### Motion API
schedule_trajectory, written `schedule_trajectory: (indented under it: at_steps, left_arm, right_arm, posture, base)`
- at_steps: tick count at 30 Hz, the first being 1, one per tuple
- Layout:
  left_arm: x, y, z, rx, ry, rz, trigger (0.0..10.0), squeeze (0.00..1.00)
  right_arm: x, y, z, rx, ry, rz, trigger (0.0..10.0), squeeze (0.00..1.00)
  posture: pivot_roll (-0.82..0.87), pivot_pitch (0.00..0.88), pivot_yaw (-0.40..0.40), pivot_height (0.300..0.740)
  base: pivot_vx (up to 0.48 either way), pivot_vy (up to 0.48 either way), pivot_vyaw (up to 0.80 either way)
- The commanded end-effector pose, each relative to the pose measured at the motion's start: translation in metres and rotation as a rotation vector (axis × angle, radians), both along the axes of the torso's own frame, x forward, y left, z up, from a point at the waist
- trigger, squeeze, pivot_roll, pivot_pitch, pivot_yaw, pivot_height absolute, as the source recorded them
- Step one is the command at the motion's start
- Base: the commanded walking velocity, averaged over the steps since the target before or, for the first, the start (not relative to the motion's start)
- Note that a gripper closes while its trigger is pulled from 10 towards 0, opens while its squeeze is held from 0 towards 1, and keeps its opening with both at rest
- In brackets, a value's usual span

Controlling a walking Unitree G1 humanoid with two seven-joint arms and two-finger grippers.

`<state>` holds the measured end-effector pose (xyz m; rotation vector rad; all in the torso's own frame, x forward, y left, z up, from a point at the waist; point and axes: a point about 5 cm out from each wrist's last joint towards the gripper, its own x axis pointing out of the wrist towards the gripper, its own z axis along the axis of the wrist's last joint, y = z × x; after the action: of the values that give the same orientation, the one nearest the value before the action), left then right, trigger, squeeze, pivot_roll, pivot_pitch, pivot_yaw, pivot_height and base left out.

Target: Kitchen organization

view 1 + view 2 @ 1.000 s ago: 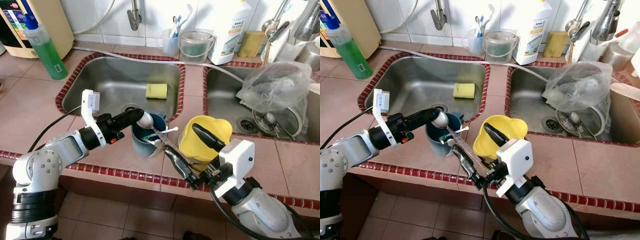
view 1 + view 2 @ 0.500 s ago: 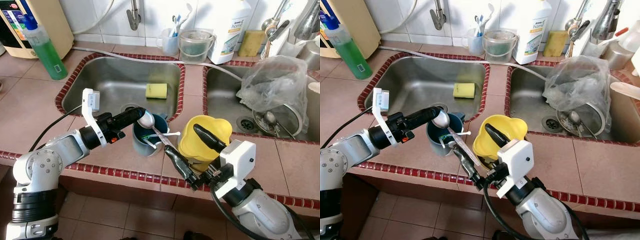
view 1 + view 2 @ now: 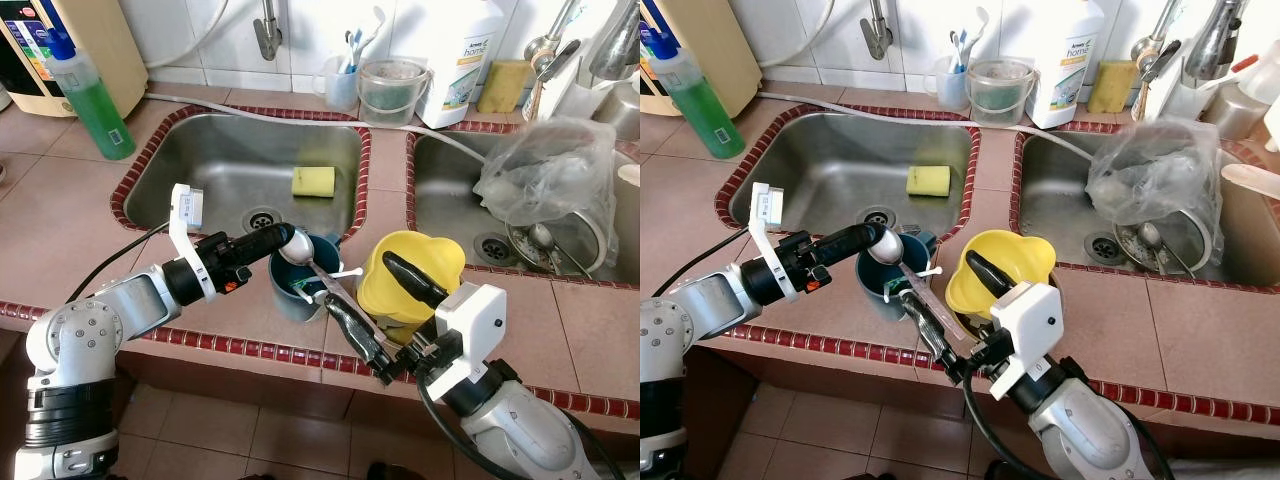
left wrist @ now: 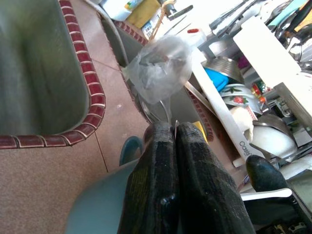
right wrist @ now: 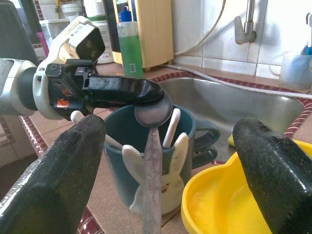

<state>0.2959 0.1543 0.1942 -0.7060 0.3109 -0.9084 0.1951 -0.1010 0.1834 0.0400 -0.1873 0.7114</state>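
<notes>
A: Spoon (image 3: pixel 300 252), head views: where was it?
B: Bowl end clamped in the left pincer (image 3: pixel 284 241), above the blue mug (image 3: pixel 300 282) on the tiled worktop (image 3: pixel 60 210) in front of the left sink (image 3: pixel 235 160); handle slanting down across the mug toward the right pincer (image 3: pixel 385 315).

A: Right pincer, same views?
B: Spread wide, one finger low by the spoon handle, the other over the yellow bowl (image 3: pixel 410 275) beside the mug.

A: Left wrist view?
B: Fingers (image 4: pixel 192 180) pressed together, mug rim (image 4: pixel 97 207) beneath, plastic bag (image 4: pixel 163 66) beyond.

A: Right wrist view?
B: Spoon (image 5: pixel 152 146) upright at centre, its bowl pinched by the left pincer (image 5: pixel 146 92) over the mug (image 5: pixel 146 146); white utensils (image 5: pixel 170 127) stood inside the mug; right fingers (image 5: pixel 53 170) released and apart on either side.
</notes>
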Motion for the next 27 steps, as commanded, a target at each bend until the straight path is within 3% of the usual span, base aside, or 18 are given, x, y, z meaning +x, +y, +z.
schedule_trajectory:
  at_steps: [1, 27]
  left_arm:
    - [0.001, 0.003, -0.005, 0.003, 0.053, 0.02, 10.0, 0.0]
    - [0.021, 0.021, 0.03, -0.066, -0.01, 0.109, 10.0, 0.0]
  right_arm:
    - [-0.004, 0.003, 0.005, 0.005, -0.02, 0.017, 10.0, 0.0]
    - [-0.001, 0.006, 0.005, 0.015, -0.025, 0.024, 10.0, 0.0]
  posture:
    - [-0.13, 0.17, 0.063, 0.74]
    - [-0.12, 0.167, 0.06, 0.74]
  base:
    - [0.0, 0.0, 0.0]
    - [0.0, 0.0, 0.0]
